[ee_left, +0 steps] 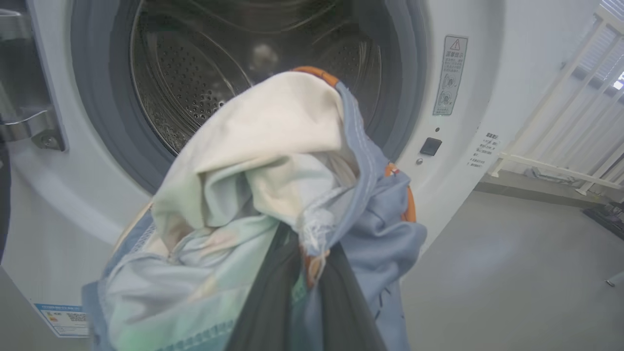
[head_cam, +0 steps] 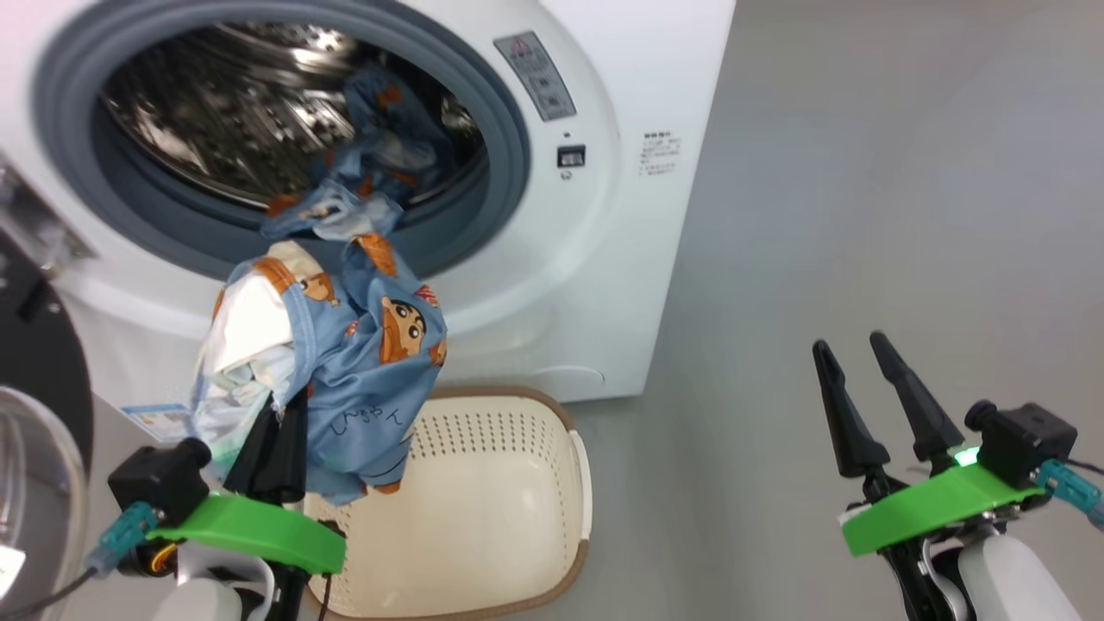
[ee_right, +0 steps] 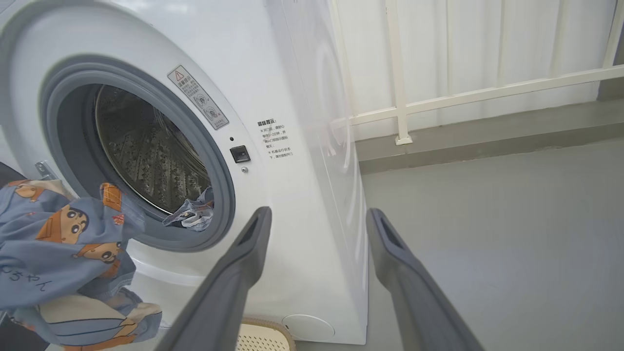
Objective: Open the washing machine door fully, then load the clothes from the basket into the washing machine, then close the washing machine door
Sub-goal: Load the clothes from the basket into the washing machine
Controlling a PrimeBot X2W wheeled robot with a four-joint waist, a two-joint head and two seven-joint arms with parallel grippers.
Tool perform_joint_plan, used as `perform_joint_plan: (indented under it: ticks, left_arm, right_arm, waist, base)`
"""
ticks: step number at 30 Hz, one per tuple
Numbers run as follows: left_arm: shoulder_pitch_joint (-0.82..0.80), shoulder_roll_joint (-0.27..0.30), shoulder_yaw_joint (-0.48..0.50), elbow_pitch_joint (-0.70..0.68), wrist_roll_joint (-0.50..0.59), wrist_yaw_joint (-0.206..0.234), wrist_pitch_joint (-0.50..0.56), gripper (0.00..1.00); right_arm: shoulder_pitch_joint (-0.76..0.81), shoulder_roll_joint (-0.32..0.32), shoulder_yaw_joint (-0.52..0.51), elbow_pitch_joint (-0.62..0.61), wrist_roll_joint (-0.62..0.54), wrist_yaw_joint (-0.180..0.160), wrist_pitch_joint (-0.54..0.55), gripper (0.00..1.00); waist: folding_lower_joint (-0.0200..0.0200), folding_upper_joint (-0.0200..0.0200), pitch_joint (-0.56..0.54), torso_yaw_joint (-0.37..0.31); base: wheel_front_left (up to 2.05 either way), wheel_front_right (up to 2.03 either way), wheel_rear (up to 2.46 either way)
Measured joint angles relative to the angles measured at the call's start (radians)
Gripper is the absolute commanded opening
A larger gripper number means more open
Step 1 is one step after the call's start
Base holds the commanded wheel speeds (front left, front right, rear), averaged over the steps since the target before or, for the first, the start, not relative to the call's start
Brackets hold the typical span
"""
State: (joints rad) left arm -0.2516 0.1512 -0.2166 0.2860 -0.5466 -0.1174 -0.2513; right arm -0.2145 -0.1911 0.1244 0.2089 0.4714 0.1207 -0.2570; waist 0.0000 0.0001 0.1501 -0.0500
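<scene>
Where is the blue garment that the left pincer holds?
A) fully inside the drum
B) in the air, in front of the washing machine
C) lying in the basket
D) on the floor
B: the left pincer is shut on the blue garment, which hangs before the white front of the washing machine.

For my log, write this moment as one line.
phase: unloading; left hand: shut on clothes, raised before washing machine; right hand: open, empty; washing machine door: open; another garment: in drum

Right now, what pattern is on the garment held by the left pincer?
Orange-brown cartoon figures on the soft blue fabric garment; best in the head view.
</scene>
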Motion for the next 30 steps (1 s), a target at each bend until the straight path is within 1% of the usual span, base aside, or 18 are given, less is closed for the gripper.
perform_joint_plan:
  ticks: [4, 8, 15, 19, 24, 30]
  left_arm:
    - [0.038, -0.025, 0.041, -0.045, 0.049, 0.0, -0.001, 0.0]
    - [0.055, -0.038, 0.064, -0.063, 0.06, 0.0, -0.001, 0.0]
    - [0.061, -0.058, 0.076, -0.072, 0.079, -0.002, -0.001, 0.0]
    - [0.058, -0.059, 0.077, -0.071, 0.088, -0.003, -0.001, 0.0]
    - [0.01, -0.057, 0.086, -0.074, 0.093, -0.006, -0.001, 0.0]
    - [-0.107, -0.053, 0.098, -0.075, 0.108, -0.008, -0.001, 0.0]
  right_arm:
    - [0.03, -0.008, -0.002, -0.001, 0.006, 0.0, 0.0, 1.0]
    - [0.031, -0.01, -0.007, -0.006, 0.006, 0.0, 0.0, 1.0]
    - [0.034, -0.01, -0.006, -0.009, 0.006, 0.0, 0.0, 1.0]
    - [0.036, -0.012, -0.003, -0.009, 0.007, 0.0, 0.0, 1.0]
    - [0.036, -0.014, 0.002, -0.01, 0.007, 0.0, 0.0, 1.0]
    - [0.032, -0.013, 0.009, -0.017, 0.007, 0.0, 0.0, 1.0]
  waist:
    - [0.0, 0.0, -0.044, 0.017]
    - [0.0, 0.0, -0.066, 0.026]
    - [0.0, 0.0, -0.071, 0.028]
    - [0.0, -0.0001, -0.068, 0.025]
    - [0.0, 0.0, -0.056, 0.018]
    - [0.0, 0.0, -0.022, 0.007]
  base:
    - [0.0, 0.0, 0.0]
    - [0.0, 0.0, 0.0]
    - [0.0, 0.0, 0.0]
    - [0.0, 0.0, 0.0]
    - [0.0, 0.0, 0.0]
    - [0.0, 0.0, 0.0]
